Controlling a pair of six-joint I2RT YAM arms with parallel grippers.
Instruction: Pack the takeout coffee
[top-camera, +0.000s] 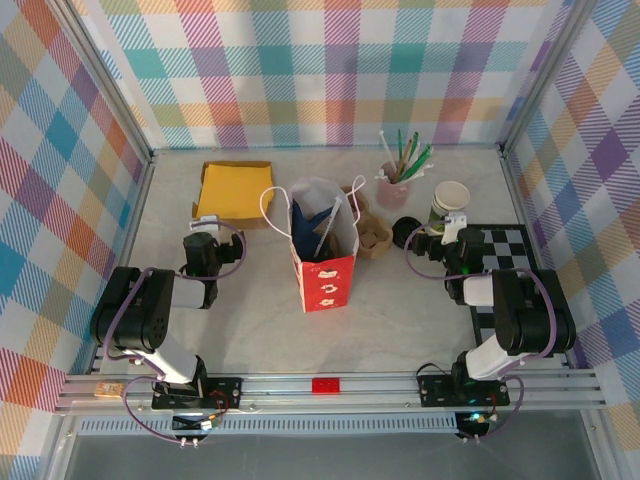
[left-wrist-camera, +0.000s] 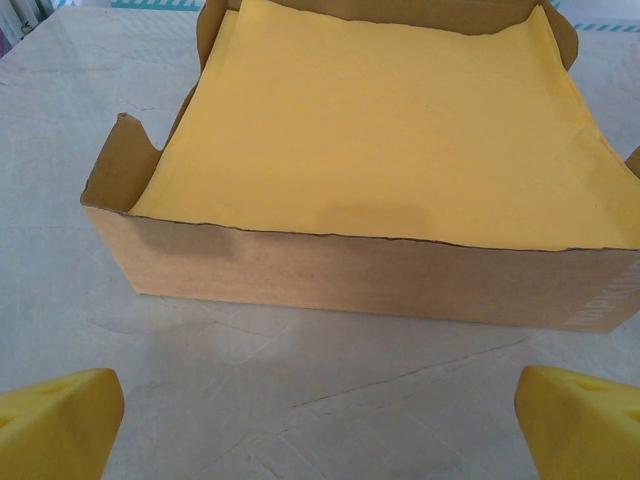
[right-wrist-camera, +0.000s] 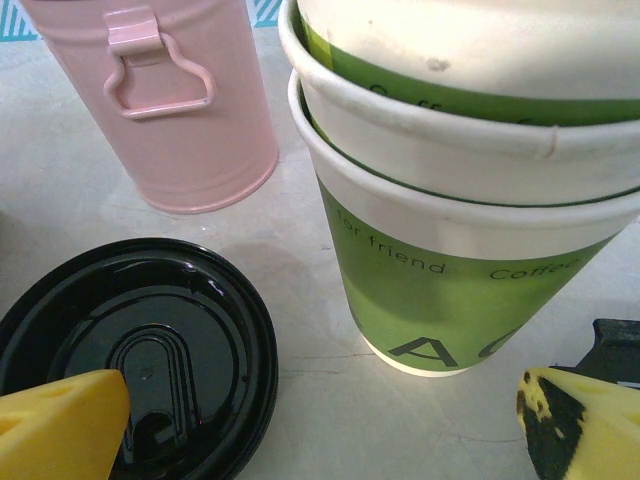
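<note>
The left gripper (left-wrist-camera: 320, 435) is wide open and holds nothing. Only the tips of its yellow fingers (left-wrist-camera: 55, 425) show, cut off at the bottom corners. Just ahead on the table (left-wrist-camera: 60, 150) is a brown box (left-wrist-camera: 350, 275) with yellow paper (left-wrist-camera: 390, 130) in it.

The right gripper (right-wrist-camera: 320, 430) is wide open too, with nothing in it. One finger hides a bit of the loose black lid (right-wrist-camera: 150, 330), which lies flat. Beside the lid stands a stack of green cups (right-wrist-camera: 470, 270) with no lid, its top cut off. Behind the lid is a pink tin (right-wrist-camera: 190, 110), cut off too.

The red bag (top-camera: 325, 275) stands open in the middle between the arms. Blue and white things are in it, hard to make out. Where the takeout coffee with its lid on is, I cannot tell
</note>
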